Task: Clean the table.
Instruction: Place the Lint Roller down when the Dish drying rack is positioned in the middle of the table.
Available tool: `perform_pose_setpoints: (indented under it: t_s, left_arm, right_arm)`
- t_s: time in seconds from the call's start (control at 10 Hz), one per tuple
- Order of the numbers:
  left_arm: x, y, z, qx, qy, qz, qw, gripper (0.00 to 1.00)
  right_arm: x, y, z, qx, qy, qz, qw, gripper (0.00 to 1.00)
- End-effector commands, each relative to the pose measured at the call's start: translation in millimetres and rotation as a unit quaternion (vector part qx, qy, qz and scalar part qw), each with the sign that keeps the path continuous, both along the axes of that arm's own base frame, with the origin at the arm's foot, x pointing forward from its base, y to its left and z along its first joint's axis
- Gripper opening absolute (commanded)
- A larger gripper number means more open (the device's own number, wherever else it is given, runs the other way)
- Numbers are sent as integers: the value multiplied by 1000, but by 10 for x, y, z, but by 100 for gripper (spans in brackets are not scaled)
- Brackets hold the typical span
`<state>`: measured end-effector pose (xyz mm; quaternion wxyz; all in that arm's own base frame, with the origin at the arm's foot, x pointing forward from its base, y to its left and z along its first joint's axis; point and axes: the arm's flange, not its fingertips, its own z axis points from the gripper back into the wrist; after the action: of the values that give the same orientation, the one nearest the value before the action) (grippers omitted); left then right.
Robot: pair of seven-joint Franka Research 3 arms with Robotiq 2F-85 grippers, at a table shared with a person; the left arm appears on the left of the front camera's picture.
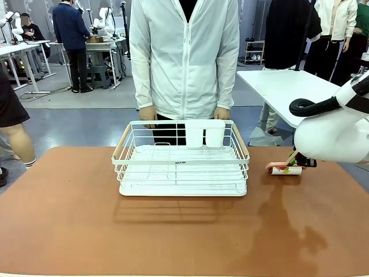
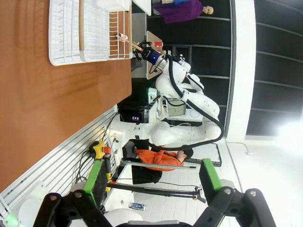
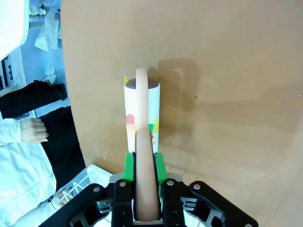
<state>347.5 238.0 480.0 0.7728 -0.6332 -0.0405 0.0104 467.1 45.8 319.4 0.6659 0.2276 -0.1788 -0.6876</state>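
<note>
The reddish-brown table (image 1: 173, 236) spreads across the front view. A lint roller (image 1: 286, 169) with a printed white drum and a salmon handle lies on it at the right. My right gripper (image 1: 300, 162) is shut on that handle. In the right wrist view the green pads (image 3: 161, 166) press both sides of the handle (image 3: 145, 156), and the drum (image 3: 142, 111) rests on the table (image 3: 227, 71). My left gripper (image 2: 154, 179) is open and holds nothing; it is off the table's edge. From there the table (image 2: 47, 104) and the lint roller (image 2: 123, 37) show farther off.
A white wire rack (image 1: 181, 164) with wooden handles stands at the table's middle far side. A person in a white jacket (image 1: 184, 57) stands right behind it, hands (image 1: 148, 112) hanging near its rim. A white-topped table (image 1: 288, 83) stands beyond the right corner.
</note>
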Motion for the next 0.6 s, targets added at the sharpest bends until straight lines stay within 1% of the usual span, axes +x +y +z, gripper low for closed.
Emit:
perform_pose_setpoints:
  t_s: [0.0,0.1,0.2,0.3,0.4,0.5]
  left_arm:
    - [-31,11,16,-4,-3,0,1000,100]
    - [-31,11,16,-4,-3,0,1000,100]
    - [-31,11,16,-4,-3,0,1000,100]
    - [-31,11,16,-4,-3,0,1000,100]
    - [-31,11,16,-4,-3,0,1000,100]
    - [-31,11,16,-4,-3,0,1000,100]
  right_arm:
    - [-141,76,-37,-3,-7,2,1000,29]
    - [-145,80,-17,-2,-5,2,1000,36]
    - [-132,67,-20,1,6,0,1000,44]
    - [-166,59,21,4,6,-1,1000,50]
    - [-228,83,97,4,21,5,1000,58]
    - [-303,101,181,-6,68,6,998,63]
